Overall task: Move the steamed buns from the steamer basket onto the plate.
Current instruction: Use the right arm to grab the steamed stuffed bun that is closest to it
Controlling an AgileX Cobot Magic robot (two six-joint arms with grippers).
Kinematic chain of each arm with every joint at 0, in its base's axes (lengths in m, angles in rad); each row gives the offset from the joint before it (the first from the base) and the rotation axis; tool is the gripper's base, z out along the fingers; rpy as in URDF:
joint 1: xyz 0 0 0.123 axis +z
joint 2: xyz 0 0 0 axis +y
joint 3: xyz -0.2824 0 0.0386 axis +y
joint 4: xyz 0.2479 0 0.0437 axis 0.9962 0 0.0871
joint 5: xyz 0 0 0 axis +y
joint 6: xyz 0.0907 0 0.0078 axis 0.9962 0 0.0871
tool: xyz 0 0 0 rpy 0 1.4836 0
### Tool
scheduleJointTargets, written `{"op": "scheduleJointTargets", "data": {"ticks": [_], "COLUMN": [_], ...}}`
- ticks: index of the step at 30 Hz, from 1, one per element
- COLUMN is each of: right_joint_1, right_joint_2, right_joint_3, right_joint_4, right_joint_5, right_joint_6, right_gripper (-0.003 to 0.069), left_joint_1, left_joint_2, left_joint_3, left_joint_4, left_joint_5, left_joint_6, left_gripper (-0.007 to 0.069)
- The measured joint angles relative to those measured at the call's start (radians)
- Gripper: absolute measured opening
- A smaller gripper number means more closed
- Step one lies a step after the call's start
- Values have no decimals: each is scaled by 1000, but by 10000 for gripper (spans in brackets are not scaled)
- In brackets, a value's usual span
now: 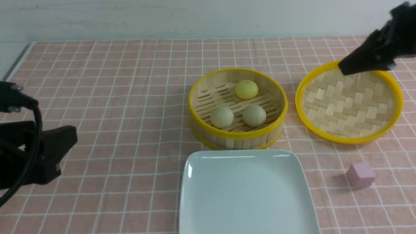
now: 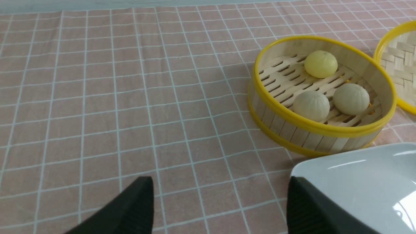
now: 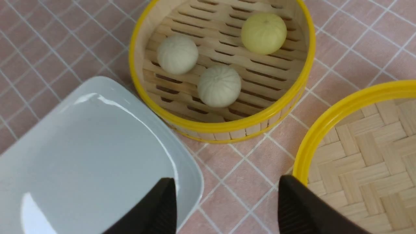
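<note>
- Checked tablecloth point(image 1: 130, 97): covers the whole work area under both hands.
- Plate point(image 1: 247, 195): bare, nothing on it. It lies just ahead of the left gripper point(image 2: 219, 187) toward the other arm's side, and low and to the inside of the right gripper point(image 3: 227, 182).
- Lid point(image 1: 351, 140): lies woven side up directly beneath the right gripper, which hovers over its far rim.
- Steamer basket point(image 1: 227, 141): uncovered, just beside the lid on the right gripper's inner side and just beyond the plate.
- Both grippers: jaws apart, nothing between them. The left one is low and well away from the basket.
- Buns: all three sit on the basket floor, none moved yet. The yellow bun point(image 1: 246, 89) is at the far side. The pale bun point(image 1: 254, 115) is nearer the right gripper than its twin point(image 1: 222, 117), and the two pale ones are close together.
- Pink cube point(image 1: 360, 175): near the plate's corner, and likely best left alone.
- The next step is probably a first pick:
  - Come straight down over one bun.
  - Keep the fingers clear of the basket wall and the neighbouring bun.
  - Squeeze gently.
  - Lift above the rim before crossing to the plate.
</note>
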Motion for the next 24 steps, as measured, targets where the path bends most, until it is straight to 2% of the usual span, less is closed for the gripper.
{"op": "scheduleJointTargets", "data": {"ticks": [3, 6, 14, 24], "right_joint_1": [68, 137, 257, 280], "right_joint_2": [152, 295, 537, 585], "right_joint_3": [-135, -266, -532, -549], "right_joint_4": [-87, -114, -218, -254], "right_joint_5": [34, 52, 83, 87], "right_joint_6": [20, 54, 124, 156], "right_gripper": [422, 422, 422, 422], "left_joint_1": [0, 0, 0, 0], "left_joint_2": [26, 49, 73, 83], "left_joint_3": [0, 0, 0, 0], "left_joint_4": [-69, -121, -144, -147], "left_joint_5": [-7, -10, -14, -17], "left_joint_6": [59, 92, 100, 124], "left_gripper": [543, 543, 543, 543]}}
